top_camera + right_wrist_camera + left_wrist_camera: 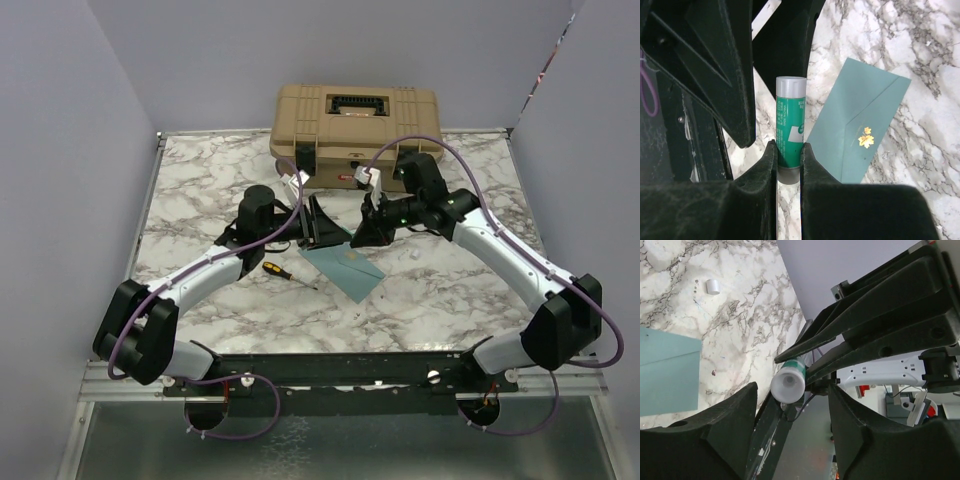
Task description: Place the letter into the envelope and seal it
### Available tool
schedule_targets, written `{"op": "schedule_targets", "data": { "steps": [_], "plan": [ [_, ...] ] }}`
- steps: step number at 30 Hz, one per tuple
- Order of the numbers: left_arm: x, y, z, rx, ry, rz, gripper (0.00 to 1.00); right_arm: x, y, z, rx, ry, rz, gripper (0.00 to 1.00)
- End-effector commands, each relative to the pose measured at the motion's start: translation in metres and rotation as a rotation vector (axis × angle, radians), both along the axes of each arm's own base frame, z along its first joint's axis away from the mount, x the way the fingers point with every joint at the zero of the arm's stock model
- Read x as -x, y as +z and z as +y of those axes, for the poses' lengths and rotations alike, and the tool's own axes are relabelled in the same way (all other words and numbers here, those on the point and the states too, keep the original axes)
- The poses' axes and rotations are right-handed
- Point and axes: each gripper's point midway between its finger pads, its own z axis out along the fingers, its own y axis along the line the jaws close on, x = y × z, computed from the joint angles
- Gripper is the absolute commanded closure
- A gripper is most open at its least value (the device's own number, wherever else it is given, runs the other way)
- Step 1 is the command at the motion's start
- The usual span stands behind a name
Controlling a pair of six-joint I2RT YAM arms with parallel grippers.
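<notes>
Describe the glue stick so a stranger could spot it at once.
Start at the tan case at the back of the table. Just in front, the right claw pinches the glue stick, near the teal envelope. It alone is a green tube with a pale grey end.

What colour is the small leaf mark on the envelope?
Gold. The leaf mark stands out against the teal envelope, and it shows best in the right wrist view.

Both arms bend inward from 7 and 5 o'clock and meet tip to tip over the middle of the worktop (200, 190). The left hand (318, 225) points toward 3 o'clock, jaws apart. The right hand (370, 232), pointing toward 9 o'clock, clamps a glue stick (789, 125).
</notes>
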Motion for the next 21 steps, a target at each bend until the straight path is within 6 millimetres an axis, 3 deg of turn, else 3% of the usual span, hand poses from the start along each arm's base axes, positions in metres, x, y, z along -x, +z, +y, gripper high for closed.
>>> {"op": "schedule_targets", "data": {
  "steps": [1, 9, 17, 19, 21],
  "plan": [
    [0.004, 0.002, 0.0, 0.015, -0.034, 0.0, 0.41, 0.014, 0.0, 0.002, -0.008, 0.076, 0.043, 0.99],
    [0.002, 0.003, -0.003, 0.041, -0.044, 0.028, 0.45, 0.018, -0.007, 0.003, 0.0, 0.1, 0.074, 0.99],
    [0.014, 0.006, -0.004, 0.052, -0.117, 0.018, 0.83, 0.023, -0.006, 0.004, -0.004, 0.126, 0.085, 0.99],
    [0.014, 0.007, -0.004, 0.052, -0.12, 0.011, 0.99, 0.024, -0.005, 0.004, -0.007, 0.126, 0.083, 0.99],
    [0.012, 0.007, -0.004, 0.05, -0.105, -0.001, 1.0, 0.022, -0.001, 0.004, -0.01, 0.112, 0.075, 0.95]
  ]
}}
